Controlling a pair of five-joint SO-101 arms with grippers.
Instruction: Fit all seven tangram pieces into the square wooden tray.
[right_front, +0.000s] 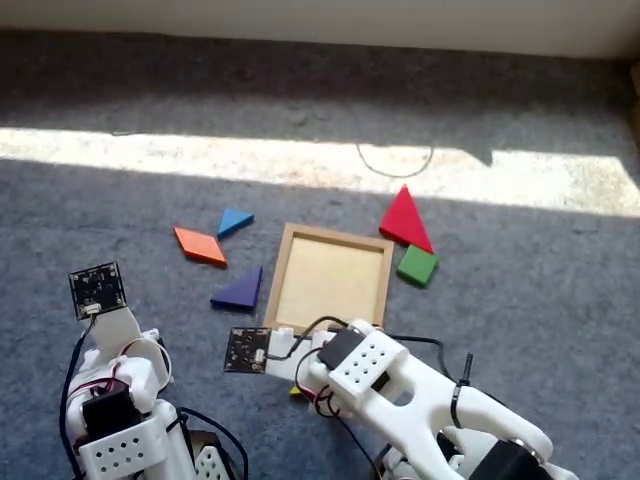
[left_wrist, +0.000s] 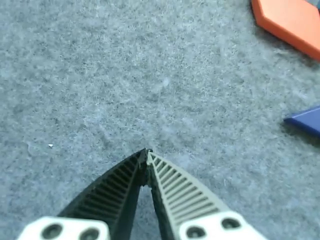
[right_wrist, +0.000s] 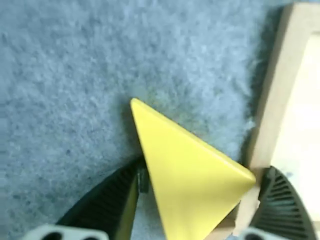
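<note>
At the near left, the left end effector hangs pinched together over bare table, holding nothing. Right of it lie the orange piece, blue triangle and purple triangle. Then comes the tray, its visible floor bare, with the red triangle and green square at its far right corner. The right end effector is closing on the yellow triangle just beside the tray's near left corner. This looks like the first placement. The next move calls for carrying the triangle over the rim and setting it flat into a corner.
</note>
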